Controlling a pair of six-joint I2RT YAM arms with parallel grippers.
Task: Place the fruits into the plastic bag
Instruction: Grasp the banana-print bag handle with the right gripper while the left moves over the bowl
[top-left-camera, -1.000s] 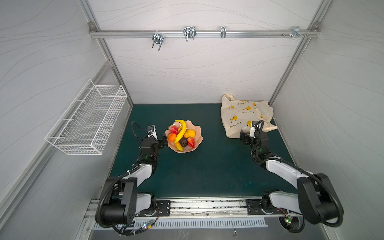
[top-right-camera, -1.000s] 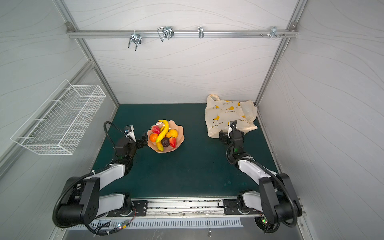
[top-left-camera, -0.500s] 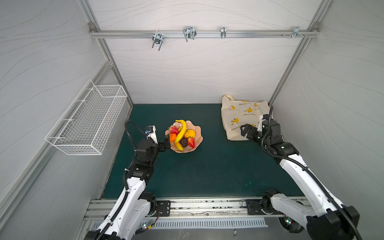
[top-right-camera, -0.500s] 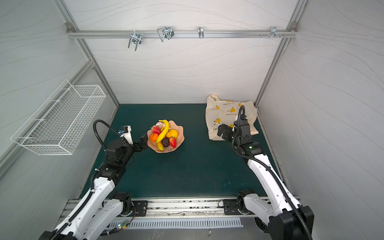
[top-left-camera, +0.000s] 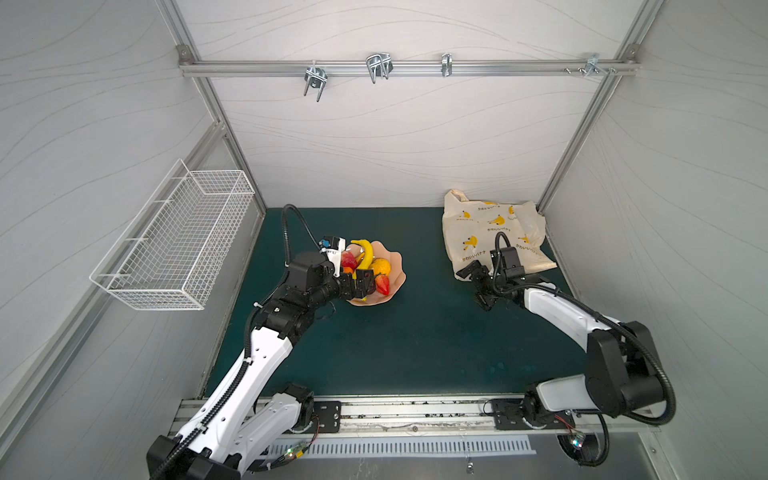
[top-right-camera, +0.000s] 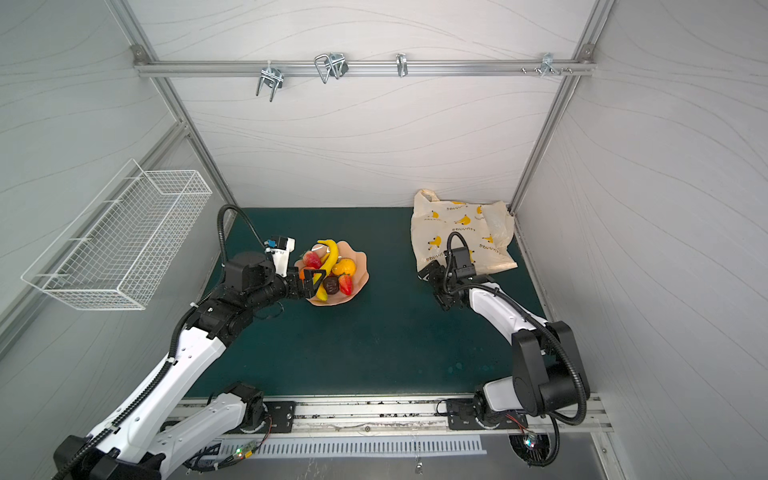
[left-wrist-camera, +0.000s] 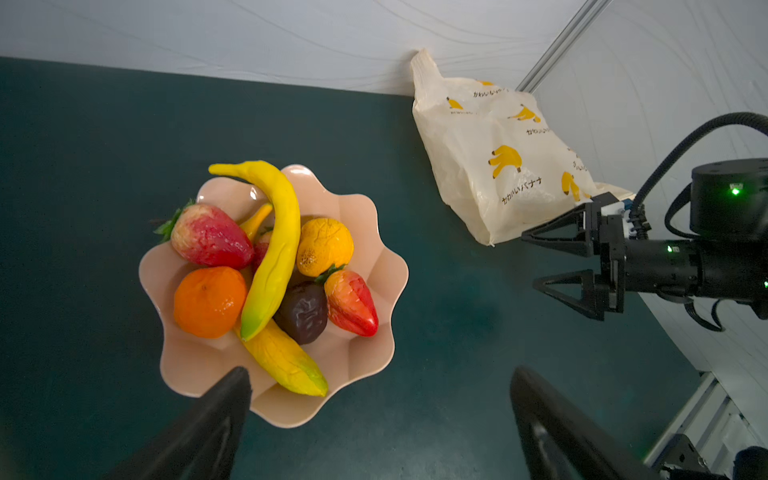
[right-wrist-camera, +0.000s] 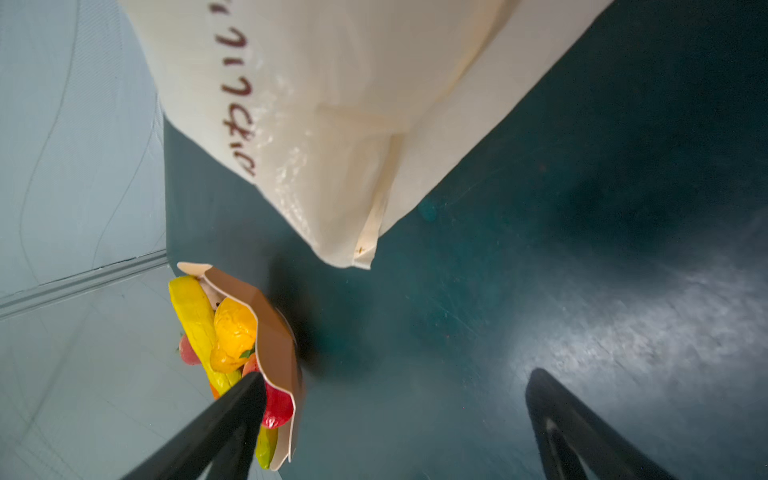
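Both end effectors are working empty. The left end effector (left-wrist-camera: 380, 374) is hovering with its jaws spread wide, gripping nothing, well above the near rim of the pink bowl (left-wrist-camera: 195, 361). All the fruits (left-wrist-camera: 266, 274) are lying heaped in that bowl, directly ahead of and below this end effector. A long banana (left-wrist-camera: 278, 232) is resting across the top and a second banana (left-wrist-camera: 282, 357) is lying nearest the fingers. An orange (left-wrist-camera: 210, 301), a strawberry (left-wrist-camera: 208, 237) and a dark fruit (left-wrist-camera: 301, 311) are crowding beside them.

The right end effector (top-left-camera: 473, 286) is likewise released, jaws wide and empty. It is sitting low over the counter (top-left-camera: 415, 340), just short of the nearest corner of the plastic bag (top-left-camera: 490, 232). The bag is lying collapsed, stretching away from this end effector toward the back wall (top-left-camera: 395, 158), with a handle (top-left-camera: 453, 195) at its far end.

Probable faults:
- Closing on one fruit is likely to be disturbing its neighbours. The heap is touching throughout, so a round piece could roll out or the light bowl could tip.
- No open mouth is showing on the bag. A fruit released onto the flat film would probably roll onto the counter.
- A pinch at the near corner may be clamping both layers together.

Beyond the bag, a frame post (top-left-camera: 582, 124) is standing just beside its far corner and is limiting approach from that side. A wire basket (top-left-camera: 178, 245) is hanging on the side wall, well apart from the left end effector and obstructing nothing. Only bare counter is showing between bowl and bag.
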